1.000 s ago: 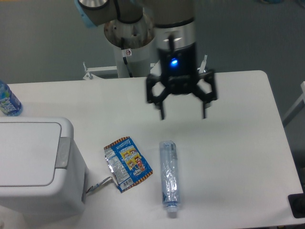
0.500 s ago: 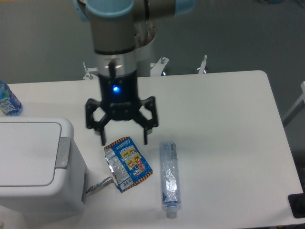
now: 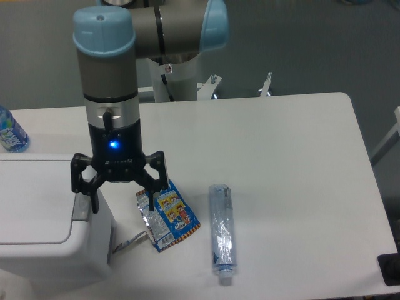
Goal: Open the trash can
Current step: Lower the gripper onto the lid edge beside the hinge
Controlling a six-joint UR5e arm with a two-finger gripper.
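One trash can is seen at the lower left of the table, its flat white lid closed and one grey push tab set into the lid's right edge. One flattened snack wrapper, blue with yellow and red print and a silvery inside, is laid just to the right of the bin, and a thin silvery strip is found between the wrapper's lower corner and the bin's side. One clear plastic bottle is laid on its side to the right of the wrapper, its cap end turned toward the near table edge. A second bottle with a blue label is cut off by the left frame edge, behind the bin. One arm is seen, with a grey wrist section held at a tilt and light blue caps at its joints; a small blue light is lit on the black body below the wrist. One gripper is pointed down at a slant with its two fingers spread wide and nothing held between them. The left-hand fingertip is placed over the push tab, though contact cannot be judged, while the right-hand fingertip is seen over the upper left corner of the wrapper.
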